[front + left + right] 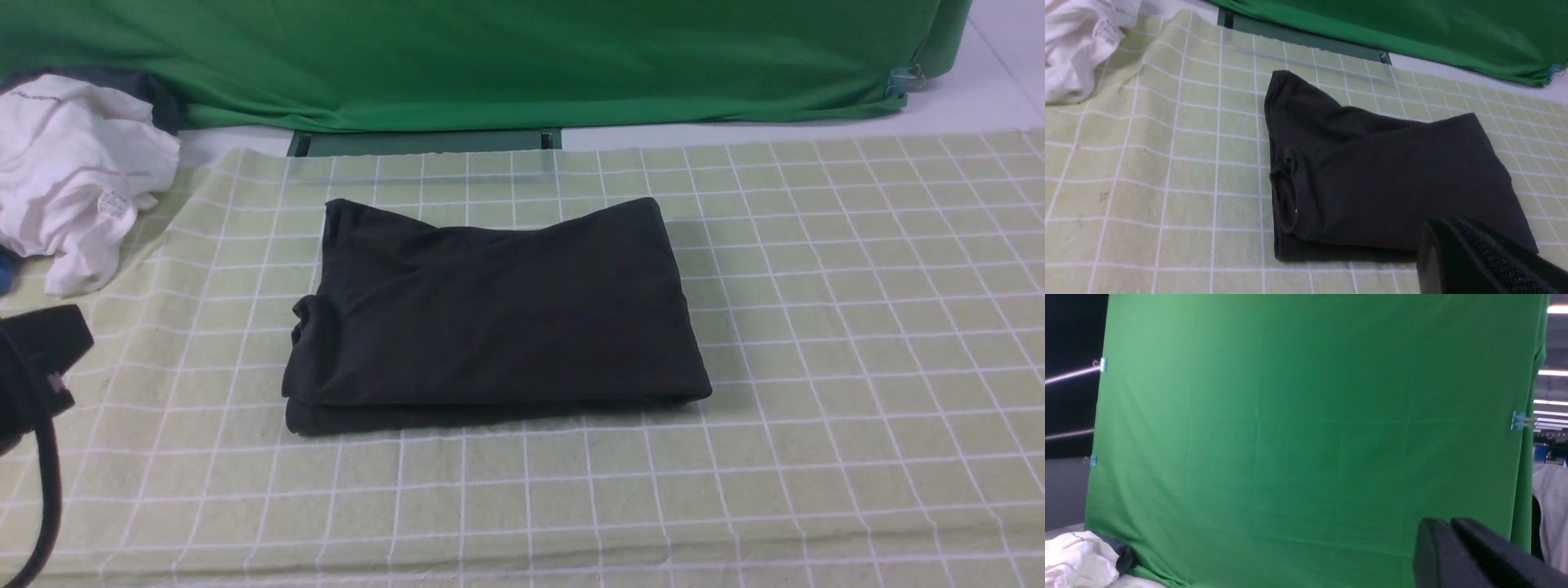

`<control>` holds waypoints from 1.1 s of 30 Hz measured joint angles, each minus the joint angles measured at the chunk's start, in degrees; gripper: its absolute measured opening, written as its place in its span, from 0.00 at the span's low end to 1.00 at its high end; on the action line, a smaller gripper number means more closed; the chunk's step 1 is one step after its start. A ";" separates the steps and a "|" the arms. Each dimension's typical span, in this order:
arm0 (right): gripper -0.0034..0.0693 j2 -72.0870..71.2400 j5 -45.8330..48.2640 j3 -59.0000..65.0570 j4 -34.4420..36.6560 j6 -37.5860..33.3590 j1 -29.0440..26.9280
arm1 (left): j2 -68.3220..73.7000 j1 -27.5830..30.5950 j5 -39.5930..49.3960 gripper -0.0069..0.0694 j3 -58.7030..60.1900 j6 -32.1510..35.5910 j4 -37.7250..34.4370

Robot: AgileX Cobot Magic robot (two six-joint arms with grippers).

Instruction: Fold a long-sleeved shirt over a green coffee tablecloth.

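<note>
Front view, left to right: a crumpled white garment (69, 171) sits at the upper left, apparently set aside. The left gripper (37, 359) hangs at the left edge, pressed together on nothing, pulled clear of the work. At centre the long-sleeved shirt (498, 314) lies folded into a compact rectangle on the green coffee tablecloth (857, 327), so folding looks finished. The right gripper (1453, 555), raised toward the green backdrop (1306, 437), shows fingers nearly touching; empty.

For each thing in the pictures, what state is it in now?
long-sleeved shirt: folded into a rectangle, lying flat, not held
green coffee tablecloth: spread out, slightly wrinkled
white garment: crumpled in a heap
left gripper: jaws shut, empty
right gripper: jaws look shut, empty
</note>
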 joint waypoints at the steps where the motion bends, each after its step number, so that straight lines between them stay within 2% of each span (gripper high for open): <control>1: 0.14 -0.04 0.00 0.00 0.00 0.00 0.00 | 0.00 0.00 -0.70 0.11 0.00 0.00 -0.25; 6: 0.20 -0.04 0.43 0.40 0.11 0.00 0.00 | 0.05 0.00 -3.69 0.11 0.00 0.27 -0.95; 27: 0.29 -0.04 0.43 0.40 0.33 0.04 0.00 | 0.10 0.00 -5.37 0.11 0.07 0.86 -0.86; 33: 0.31 -0.04 0.43 0.40 0.33 0.04 0.00 | 0.10 0.00 -6.71 0.11 0.15 1.96 4.35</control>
